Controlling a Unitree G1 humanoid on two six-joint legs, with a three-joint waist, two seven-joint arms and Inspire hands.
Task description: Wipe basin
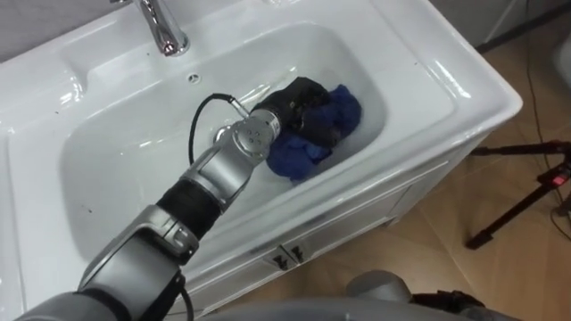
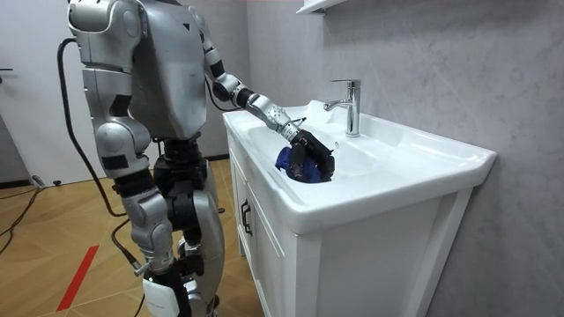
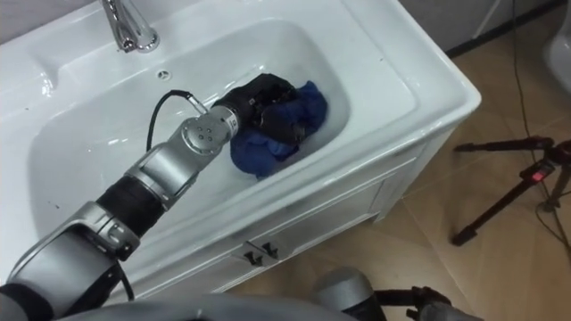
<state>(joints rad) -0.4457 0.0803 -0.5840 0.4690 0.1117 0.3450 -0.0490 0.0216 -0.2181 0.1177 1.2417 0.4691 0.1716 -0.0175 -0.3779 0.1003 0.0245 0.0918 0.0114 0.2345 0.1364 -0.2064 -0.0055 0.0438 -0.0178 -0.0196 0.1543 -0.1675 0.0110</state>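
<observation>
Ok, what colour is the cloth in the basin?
Dark blue cloth, held by the left hand; clearest in the left eye view.

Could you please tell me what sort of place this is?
Probably a bathroom or washroom: a white ceramic basin is set in a white floor-standing cabinet, with a chrome metal tap at its back rim.

L hand [image 1: 299, 100] fwd, fingers [image 1: 314, 114] curled.
</observation>
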